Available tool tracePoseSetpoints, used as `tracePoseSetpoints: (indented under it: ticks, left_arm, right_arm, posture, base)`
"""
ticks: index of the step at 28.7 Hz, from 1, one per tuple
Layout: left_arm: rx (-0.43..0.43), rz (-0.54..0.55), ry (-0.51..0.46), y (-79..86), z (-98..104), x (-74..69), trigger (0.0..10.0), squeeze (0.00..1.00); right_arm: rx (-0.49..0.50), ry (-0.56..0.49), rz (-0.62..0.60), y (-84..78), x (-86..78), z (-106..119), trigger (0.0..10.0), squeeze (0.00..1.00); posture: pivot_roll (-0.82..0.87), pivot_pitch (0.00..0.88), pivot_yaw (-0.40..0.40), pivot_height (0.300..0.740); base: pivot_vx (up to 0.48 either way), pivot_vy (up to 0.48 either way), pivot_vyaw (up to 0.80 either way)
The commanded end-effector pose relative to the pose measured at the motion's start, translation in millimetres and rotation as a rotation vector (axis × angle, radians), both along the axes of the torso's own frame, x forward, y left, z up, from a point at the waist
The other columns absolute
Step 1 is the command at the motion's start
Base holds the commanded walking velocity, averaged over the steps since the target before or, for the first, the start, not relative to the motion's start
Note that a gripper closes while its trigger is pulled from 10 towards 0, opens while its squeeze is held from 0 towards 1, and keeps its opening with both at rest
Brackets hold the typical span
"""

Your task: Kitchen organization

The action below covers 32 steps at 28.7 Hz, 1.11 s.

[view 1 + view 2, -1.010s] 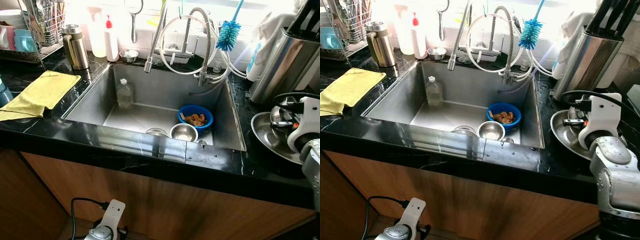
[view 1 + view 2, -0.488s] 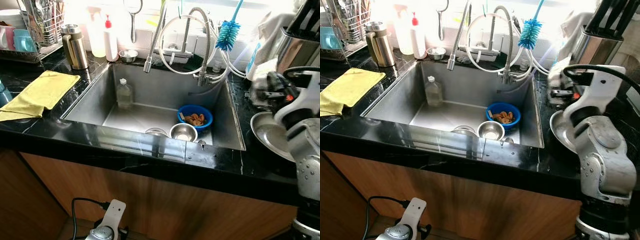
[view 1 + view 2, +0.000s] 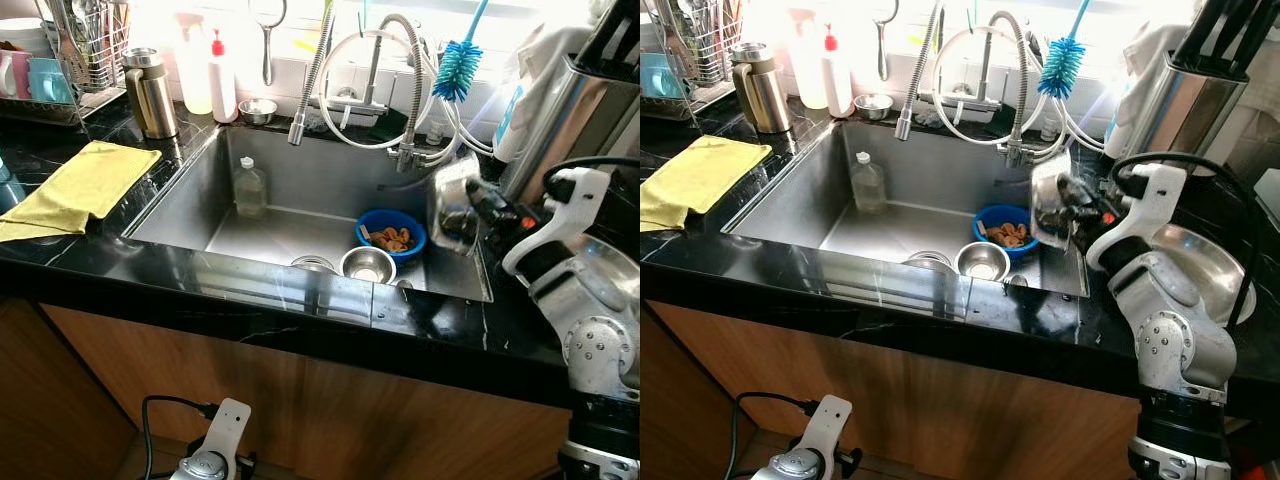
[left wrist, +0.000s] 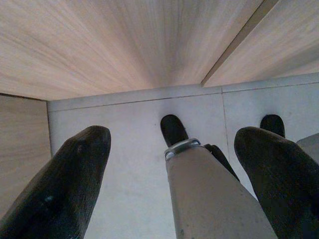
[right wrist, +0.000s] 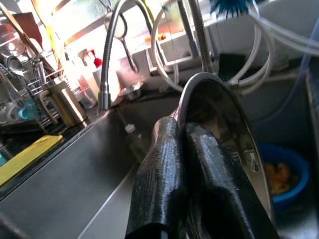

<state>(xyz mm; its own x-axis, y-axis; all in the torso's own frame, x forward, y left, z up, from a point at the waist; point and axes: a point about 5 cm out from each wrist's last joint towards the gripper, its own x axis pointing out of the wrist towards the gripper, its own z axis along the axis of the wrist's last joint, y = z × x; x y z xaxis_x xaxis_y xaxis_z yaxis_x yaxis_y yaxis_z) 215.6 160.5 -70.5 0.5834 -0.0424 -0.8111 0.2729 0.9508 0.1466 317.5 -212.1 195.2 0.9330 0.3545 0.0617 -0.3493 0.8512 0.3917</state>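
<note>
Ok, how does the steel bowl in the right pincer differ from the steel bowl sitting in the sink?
The held steel bowl hangs tilted on edge over the sink's right rim, pinched by the right pincer; the sink steel bowl sits upright on the basin floor, ungripped. The held one sits beside the blue bowl, the other in front of it. Both are shiny round metal.
</note>
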Motion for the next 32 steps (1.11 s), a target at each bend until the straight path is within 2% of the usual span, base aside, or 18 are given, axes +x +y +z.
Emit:
tracePoseSetpoints:
  ticks: [1,12,19,31,32]
  left_arm:
    - [-0.003,0.010,-0.007,0.6,0.6,0.8,10.0,0.00]
    - [0.002,0.007,0.003,2.3,-1.2,-2.5,10.0,0.00]
    - [0.000,0.016,0.005,2.3,-1.7,-3.3,10.0,0.00]
    - [-0.003,0.018,0.003,1.7,-1.3,-2.5,10.0,0.00]
    - [-0.004,0.017,0.003,1.6,-1.3,-2.4,10.0,0.00]
  right_arm:
    - [0.023,-0.005,0.010,-2.3,0.9,-2.0,10.0,0.00]
    - [0.064,0.073,0.019,-6.4,14.6,-28.6,10.0,0.00]
    - [0.048,0.099,0.022,-3.6,29.5,-31.5,10.0,0.00]
    - [0.037,0.122,0.025,-3.6,38.6,-36.9,10.0,0.01]
    - [0.034,0.129,0.023,-4.0,39.1,-38.2,10.0,0.62]
  posture:
    - [0.06,0.000,-0.088,0.736]
    - [0.06,0.000,-0.091,0.736]
    - [0.06,0.000,-0.098,0.736]
    - [0.06,0.000,-0.101,0.736]
    - [0.06,0.000,-0.101,0.736]
  base:
    - [0.000,0.000,0.00]
    - [0.000,0.000,0.00]
    - [0.000,0.000,0.00]
    - [0.000,0.000,0.00]
    - [0.000,0.000,0.00]
